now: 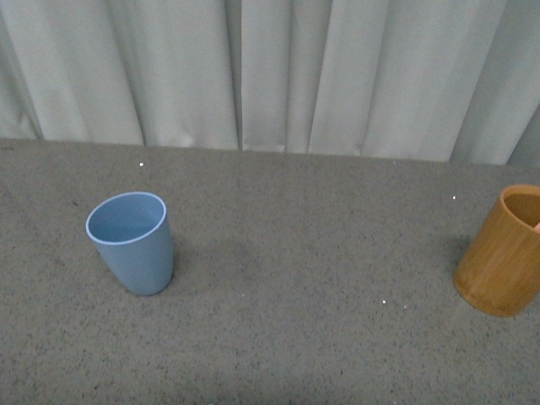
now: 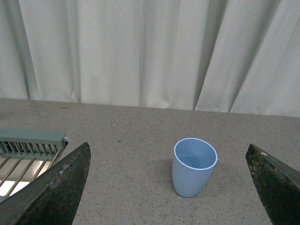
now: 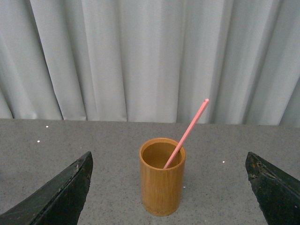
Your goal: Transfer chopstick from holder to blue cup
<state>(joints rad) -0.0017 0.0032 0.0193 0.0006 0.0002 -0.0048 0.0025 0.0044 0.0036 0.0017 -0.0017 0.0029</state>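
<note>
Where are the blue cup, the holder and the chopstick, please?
blue cup (image 1: 135, 253), front view, on its outer wall.
holder (image 3: 161, 190), right wrist view, on its front wall.
chopstick (image 3: 190, 127), right wrist view, on the shaft above the rim.

Showed plain pale blue on the cup (image 1: 131, 245), lighter at the rim. Showed warm amber-brown on the holder (image 3: 162, 183) and salmon pink on the chopstick (image 3: 187, 132). Showed speckled grey with white flecks on the table (image 1: 295, 253), off-white in vertical folds on the curtain (image 1: 278, 67), and muted grey-green on the rack (image 2: 30, 143). Looked near-black and mottled on the left gripper's fingers (image 2: 56, 187) and the right gripper's fingers (image 3: 58, 192).
</note>
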